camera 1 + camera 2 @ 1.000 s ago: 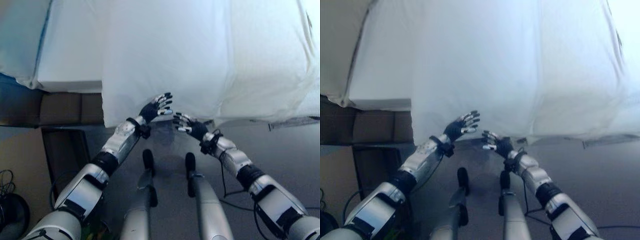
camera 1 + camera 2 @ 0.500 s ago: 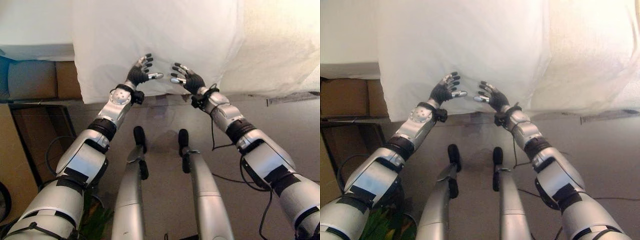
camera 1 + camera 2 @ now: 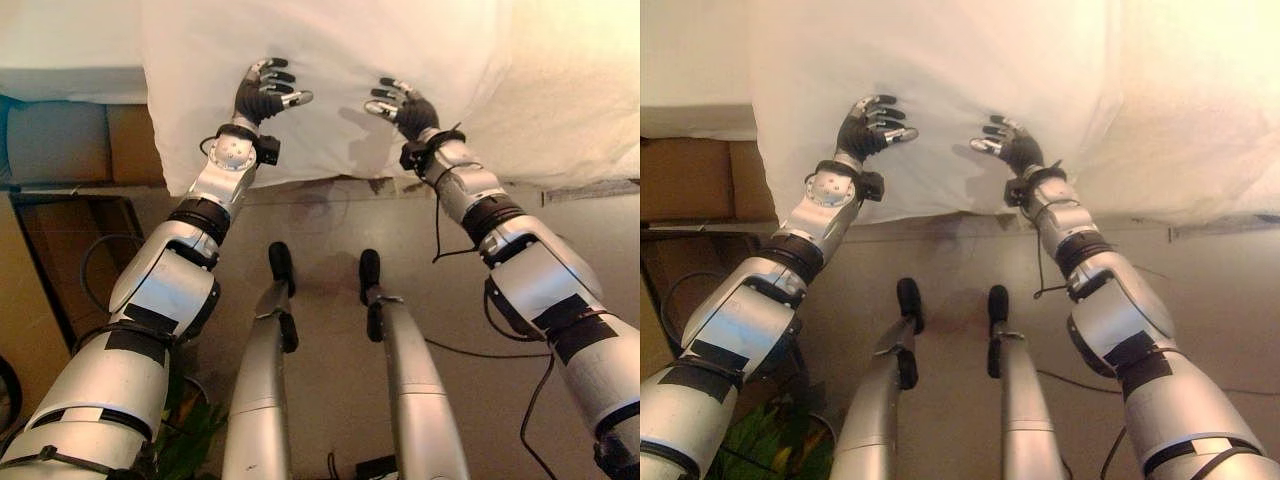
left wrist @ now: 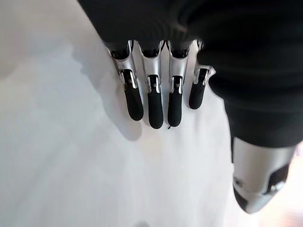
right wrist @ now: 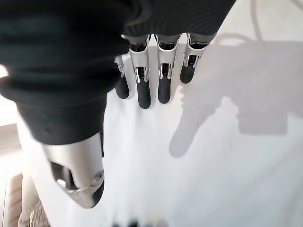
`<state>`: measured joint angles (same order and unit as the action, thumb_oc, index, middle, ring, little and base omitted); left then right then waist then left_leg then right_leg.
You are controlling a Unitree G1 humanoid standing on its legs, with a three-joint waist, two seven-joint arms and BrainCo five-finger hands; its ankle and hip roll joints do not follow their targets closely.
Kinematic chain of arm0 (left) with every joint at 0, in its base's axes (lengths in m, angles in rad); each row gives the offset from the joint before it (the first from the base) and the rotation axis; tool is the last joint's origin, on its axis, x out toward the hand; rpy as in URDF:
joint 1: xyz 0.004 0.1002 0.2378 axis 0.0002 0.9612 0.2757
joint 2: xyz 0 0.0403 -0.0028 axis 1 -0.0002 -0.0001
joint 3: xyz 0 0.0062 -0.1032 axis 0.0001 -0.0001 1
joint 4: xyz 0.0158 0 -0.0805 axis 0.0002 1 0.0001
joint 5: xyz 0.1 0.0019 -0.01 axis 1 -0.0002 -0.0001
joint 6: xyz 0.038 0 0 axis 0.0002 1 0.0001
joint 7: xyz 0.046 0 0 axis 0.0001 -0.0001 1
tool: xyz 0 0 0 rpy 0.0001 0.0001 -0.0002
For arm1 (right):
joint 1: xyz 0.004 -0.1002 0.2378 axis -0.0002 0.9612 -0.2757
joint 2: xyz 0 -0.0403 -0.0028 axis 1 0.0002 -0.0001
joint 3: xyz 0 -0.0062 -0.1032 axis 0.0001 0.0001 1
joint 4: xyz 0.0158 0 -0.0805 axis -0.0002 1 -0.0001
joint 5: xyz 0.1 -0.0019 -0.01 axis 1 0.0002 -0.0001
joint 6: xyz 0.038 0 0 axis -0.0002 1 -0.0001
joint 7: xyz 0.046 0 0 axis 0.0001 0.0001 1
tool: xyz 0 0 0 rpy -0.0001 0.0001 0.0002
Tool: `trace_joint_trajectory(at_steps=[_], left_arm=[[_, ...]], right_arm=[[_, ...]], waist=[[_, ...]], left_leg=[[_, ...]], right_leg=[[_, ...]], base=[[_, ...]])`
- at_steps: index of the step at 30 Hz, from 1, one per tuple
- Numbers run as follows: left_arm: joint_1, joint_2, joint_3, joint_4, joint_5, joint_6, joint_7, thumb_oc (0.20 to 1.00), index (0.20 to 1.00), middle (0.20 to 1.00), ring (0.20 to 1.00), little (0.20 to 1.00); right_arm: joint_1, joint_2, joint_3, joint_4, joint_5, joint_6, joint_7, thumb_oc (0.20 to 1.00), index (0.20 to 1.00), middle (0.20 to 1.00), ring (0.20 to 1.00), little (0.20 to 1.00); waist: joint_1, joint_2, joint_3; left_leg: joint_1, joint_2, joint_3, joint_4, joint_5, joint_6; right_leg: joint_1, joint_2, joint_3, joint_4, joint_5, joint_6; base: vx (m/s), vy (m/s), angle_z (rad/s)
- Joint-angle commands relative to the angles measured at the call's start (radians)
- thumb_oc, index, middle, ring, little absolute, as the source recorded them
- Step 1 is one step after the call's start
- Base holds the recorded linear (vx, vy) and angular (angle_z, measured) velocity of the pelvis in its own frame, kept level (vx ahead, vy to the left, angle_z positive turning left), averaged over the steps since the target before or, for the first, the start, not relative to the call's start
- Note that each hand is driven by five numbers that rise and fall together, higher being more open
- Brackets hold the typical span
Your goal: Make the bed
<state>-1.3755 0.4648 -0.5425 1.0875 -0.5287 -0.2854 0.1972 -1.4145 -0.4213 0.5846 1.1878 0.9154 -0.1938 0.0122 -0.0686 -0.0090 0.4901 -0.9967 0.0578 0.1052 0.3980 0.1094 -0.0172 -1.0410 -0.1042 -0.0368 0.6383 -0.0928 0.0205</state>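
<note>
A white sheet point(image 3: 330, 60) covers the bed and hangs down over its near edge, ending a little above the floor. My left hand point(image 3: 260, 95) is low over the sheet on top of the bed, fingers straight and spread, nothing held. In the left wrist view its fingers point(image 4: 149, 101) hover just over the white cloth point(image 4: 71, 156). My right hand point(image 3: 405, 105) is beside it, a hand's width to the right, also open. In the right wrist view its fingers point(image 5: 151, 85) point along the cloth point(image 5: 213, 165) without gripping it.
A second white cover point(image 3: 580, 90) hangs at the right, overlapping the sheet. A brown and grey bed base point(image 3: 70, 140) shows at the left under the mattress edge. A dark frame point(image 3: 60, 260) stands on the grey-brown floor point(image 3: 450, 300) at the lower left.
Both hands have moved lower and further in over the sheet on the bed, staying open. The camera has also tilted, so the whole scene has shifted.
</note>
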Motion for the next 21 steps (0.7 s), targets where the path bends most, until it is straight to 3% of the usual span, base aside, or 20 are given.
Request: trace_joint_trajectory(at_steps=[1,6,11,16,21], left_arm=[[-0.100,0.095,0.045,0.033,0.004,-0.073,0.087,1.000,1.000,1.000,1.000,1.000],[-0.039,0.235,0.088,0.036,0.036,-0.076,0.183,1.000,1.000,1.000,1.000,1.000],[0.034,0.286,0.149,0.049,0.085,-0.063,0.265,1.000,1.000,1.000,1.000,1.000],[0.158,0.290,0.245,0.062,0.074,-0.054,0.285,1.000,1.000,1.000,1.000,1.000],[0.333,0.245,0.336,0.071,0.065,-0.040,0.257,1.000,1.000,1.000,1.000,1.000]], right_arm=[[-0.094,-0.067,-0.067,0.037,0.018,-0.089,-0.083,1.000,1.000,1.000,1.000,1.000],[-0.068,-0.162,-0.119,0.043,0.009,-0.111,-0.187,1.000,1.000,1.000,1.000,1.000],[-0.008,-0.224,-0.156,0.042,0.000,-0.108,-0.210,1.000,1.000,1.000,1.000,1.000],[0.112,-0.255,-0.230,0.048,-0.034,-0.107,-0.237,1.000,1.000,1.000,1.000,1.000],[0.309,-0.216,-0.322,0.034,-0.054,-0.103,-0.221,1.000,1.000,1.000,1.000,1.000]], waist=[[0.001,0.018,-0.009],[0.011,0.024,-0.011],[0.015,0.025,-0.009],[0.022,0.032,-0.014],[0.027,0.029,-0.032]], left_leg=[[0.046,-0.043,0.020,0.104,-0.165,-0.012],[0.104,-0.043,0.013,0.028,-0.145,-0.022],[0.153,-0.048,0.013,-0.031,-0.107,-0.033],[0.237,-0.047,0.003,-0.103,-0.081,-0.037],[0.374,-0.046,-0.012,-0.171,-0.063,-0.044]], right_leg=[[0.059,-0.011,-0.003,-0.146,0.100,0.073],[0.114,-0.012,-0.013,-0.200,0.110,0.079],[0.165,-0.015,-0.026,-0.248,0.127,0.081],[0.248,-0.021,-0.043,-0.301,0.138,0.084],[0.385,-0.018,-0.053,-0.355,0.143,0.085]], base=[[0.00,0.000,0.00],[0.01,-0.009,0.04],[-0.02,-0.039,0.05],[-0.02,-0.056,0.04],[0.03,-0.060,0.03]])
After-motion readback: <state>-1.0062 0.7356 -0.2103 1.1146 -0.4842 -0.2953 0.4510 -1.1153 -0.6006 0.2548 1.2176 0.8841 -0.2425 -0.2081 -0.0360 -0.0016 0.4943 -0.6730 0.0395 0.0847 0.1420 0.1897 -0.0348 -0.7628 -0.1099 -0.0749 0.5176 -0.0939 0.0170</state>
